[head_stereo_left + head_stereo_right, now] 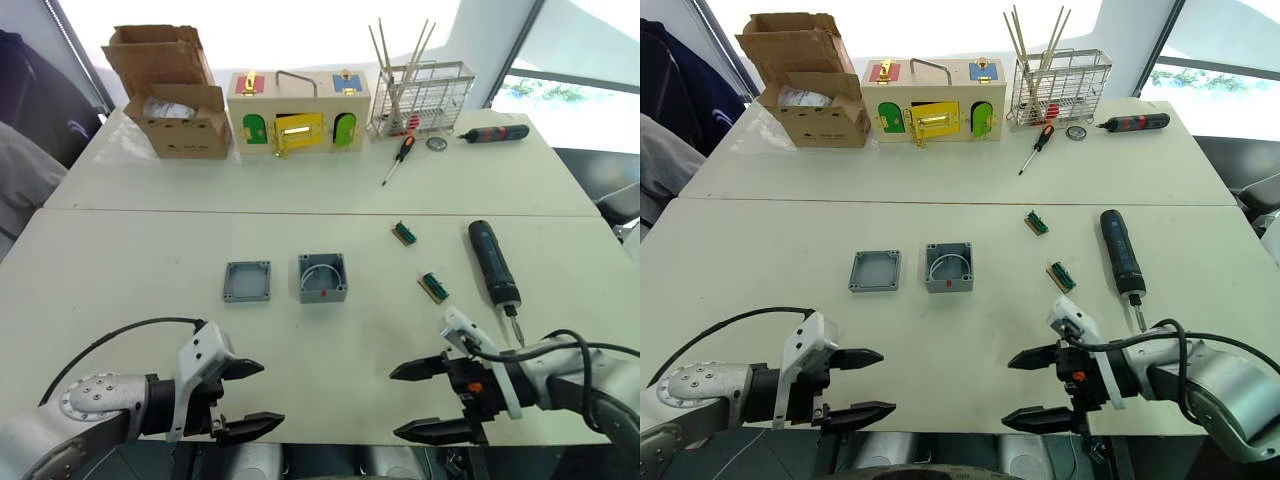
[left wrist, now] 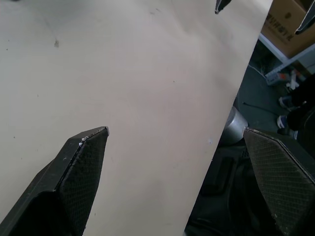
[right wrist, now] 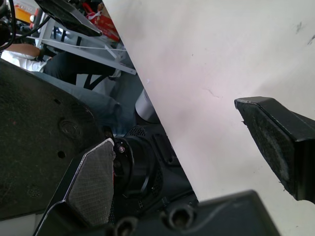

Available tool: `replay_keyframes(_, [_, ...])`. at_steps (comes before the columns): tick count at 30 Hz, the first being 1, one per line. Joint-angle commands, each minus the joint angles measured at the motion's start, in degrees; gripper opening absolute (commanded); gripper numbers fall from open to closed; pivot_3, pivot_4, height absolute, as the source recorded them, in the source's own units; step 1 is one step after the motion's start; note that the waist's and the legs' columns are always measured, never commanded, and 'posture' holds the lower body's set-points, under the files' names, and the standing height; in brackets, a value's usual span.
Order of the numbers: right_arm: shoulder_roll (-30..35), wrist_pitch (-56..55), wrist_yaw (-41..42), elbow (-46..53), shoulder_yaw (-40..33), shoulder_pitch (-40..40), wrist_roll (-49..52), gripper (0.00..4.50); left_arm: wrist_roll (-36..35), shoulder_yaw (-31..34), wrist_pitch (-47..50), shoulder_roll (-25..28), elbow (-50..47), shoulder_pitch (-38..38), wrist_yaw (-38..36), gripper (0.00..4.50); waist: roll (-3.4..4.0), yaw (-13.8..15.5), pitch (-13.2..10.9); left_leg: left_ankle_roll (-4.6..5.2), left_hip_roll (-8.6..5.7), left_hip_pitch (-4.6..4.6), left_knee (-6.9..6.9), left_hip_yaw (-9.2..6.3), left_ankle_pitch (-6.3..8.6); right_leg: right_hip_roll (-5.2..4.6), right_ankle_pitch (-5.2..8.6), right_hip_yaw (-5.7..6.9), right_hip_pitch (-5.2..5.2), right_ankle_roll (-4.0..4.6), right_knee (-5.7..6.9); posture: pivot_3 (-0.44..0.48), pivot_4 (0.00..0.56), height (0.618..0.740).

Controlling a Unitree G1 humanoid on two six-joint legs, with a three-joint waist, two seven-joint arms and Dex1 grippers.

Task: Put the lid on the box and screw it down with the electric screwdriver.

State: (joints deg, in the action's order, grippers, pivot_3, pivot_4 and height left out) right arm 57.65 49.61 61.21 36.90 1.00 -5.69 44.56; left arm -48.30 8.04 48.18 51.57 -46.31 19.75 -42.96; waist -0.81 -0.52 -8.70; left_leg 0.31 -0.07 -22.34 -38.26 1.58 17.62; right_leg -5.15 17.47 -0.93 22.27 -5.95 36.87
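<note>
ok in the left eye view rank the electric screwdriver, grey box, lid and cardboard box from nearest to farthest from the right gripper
From the right gripper, open at the table's near edge:
1. Electric screwdriver, just beyond it on the right side.
2. Box, mid-table, toward the left.
3. Lid, beside the box, further left.
4. Cardboard box, at the far left corner.

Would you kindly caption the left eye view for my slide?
Both open grippers, left and right, hover at the table edge; lid beside box.
</note>
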Motion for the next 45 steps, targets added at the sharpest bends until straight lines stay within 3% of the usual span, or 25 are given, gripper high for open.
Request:
replay_keyframes(1, [-0.3,-1.0,0.13,0.46,0.23,0.85,-0.16,4.5,-2.29,2.02,-0.02,-0.39,-0.74,-0.75,0.21,4.48,0.0,0.03,0.0,0.0,0.0,0.0,0.0,0.0,0.0,0.0,0.0,0.0,0.0,0.0,0.0,0.0,0.15,0.74])
replay_keyframes(19, [-3.2,-2.64,-1.71,-0.56,1.16,2.81,-1.67,4.5,-1.14,3.8,-0.79,0.48,0.77,0.75,-0.15,4.48,0.01,-0.01,-0.01,0.0,0.0,0.0,0.02,0.0,0.0,0.0,0.01,0.0,0.0,0.01,-0.04,0.0,0.15,0.74])
replay_keyframes(30, [-5.35,5.03,-7.28,-0.52,1.26,9.1,2.69,4.5,9.54,5.61,-5.73,7.46,12.82,-5.25,-5.36,4.48,0.04,0.02,-0.03,-0.02,0.0,-0.04,0.05,0.0,0.01,-0.03,0.01,0.01,0.06,0.03,-0.07,0.0,0.15,0.74])
replay_keyframes(33, [-6.07,8.59,-9.13,-1.62,-1.02,13.66,6.55,4.5,8.65,4.56,-3.91,10.99,18.38,-17.73,-8.47,4.48,-0.02,0.17,-0.08,-0.03,-0.02,-0.11,0.05,-0.01,0.0,-0.08,0.0,0.03,0.1,0.04,-0.13,0.0,0.15,0.74])
replay_keyframes(36, [-7.03,10.65,-10.9,-2.17,-2.87,18.17,9.77,4.5,7.26,-1.71,1.31,12.09,21.78,-34.16,-11.25,4.48,-0.03,0.09,-0.09,-0.05,-0.1,-0.11,0.04,-0.03,-0.02,-0.14,-0.01,0.05,0.07,0.05,-0.16,0.0,0.15,0.74])
replay_keyframes(39, [-8.38,11.14,-13.03,-1.03,-2.38,20.46,10.41,4.5,10.03,-13.84,5.08,7.32,24.25,-52.93,-15.04,4.48,-0.04,0.28,-0.09,-0.01,-0.21,-0.25,0.06,-0.03,-0.01,-0.16,-0.13,0.09,0.14,-0.16,-0.23,0.0,0.15,0.74])
replay_keyframes(42, [-9.91,11.15,-14.95,-0.31,-1.27,21.19,10.1,4.5,14.67,-22.95,4.73,1.48,27.63,-63.05,-17.09,4.48,-0.04,0.03,-0.09,-0.01,-0.29,-0.35,0.03,0.02,-0.03,-0.14,-0.14,0.08,0.24,-0.2,-0.18,0.0,0.15,0.74])
replay_keyframes(45, [-10.67,10.23,-16.19,0.25,-0.27,20.77,8.69,4.5,17.77,-29.46,4.86,-3.49,30.79,-68.5,-19.36,4.48,-0.06,-0.2,-0.11,-0.1,-0.31,-0.61,-0.08,0.03,-0.1,0.11,-0.13,0.09,0.49,-0.23,0.12,0.0,0.15,0.74])
